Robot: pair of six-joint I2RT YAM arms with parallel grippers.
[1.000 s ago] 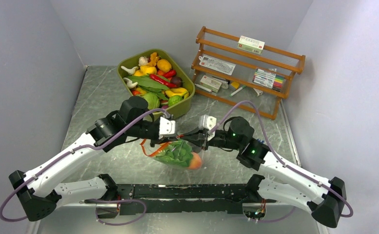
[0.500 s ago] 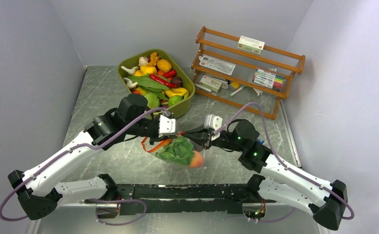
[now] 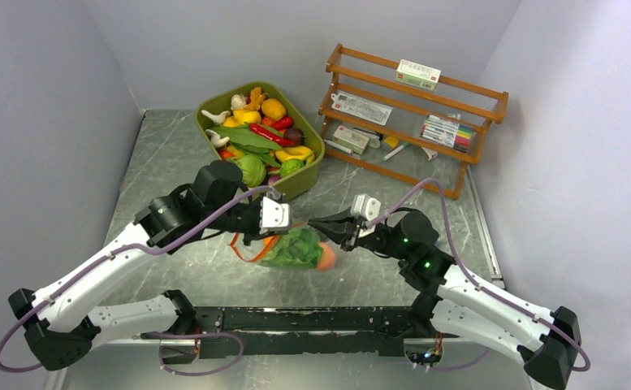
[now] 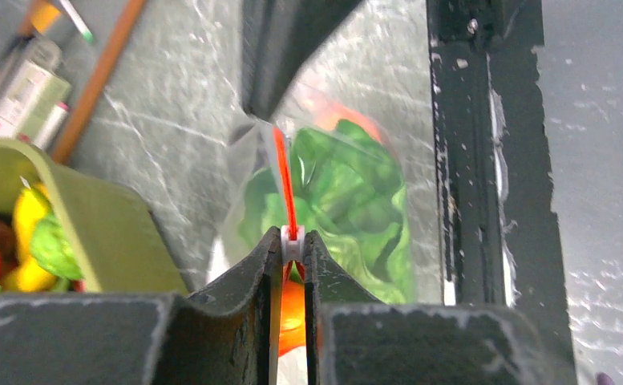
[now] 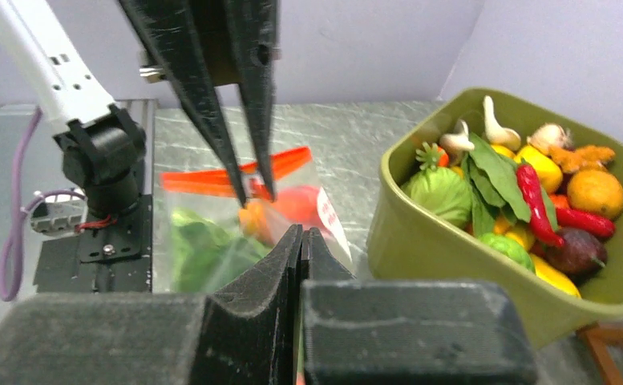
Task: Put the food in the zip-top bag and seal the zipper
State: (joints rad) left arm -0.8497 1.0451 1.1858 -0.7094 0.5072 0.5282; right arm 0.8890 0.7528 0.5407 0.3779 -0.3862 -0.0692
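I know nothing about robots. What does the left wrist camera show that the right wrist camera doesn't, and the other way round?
Only the left wrist: the small white slider on the zipper, pinched in the left gripper, and cartons on the rack. Only the right wrist: garlic in the olive tub, and the left arm's black base. Both: the zip-top bag holding lettuce, its orange-red zipper and that tub.
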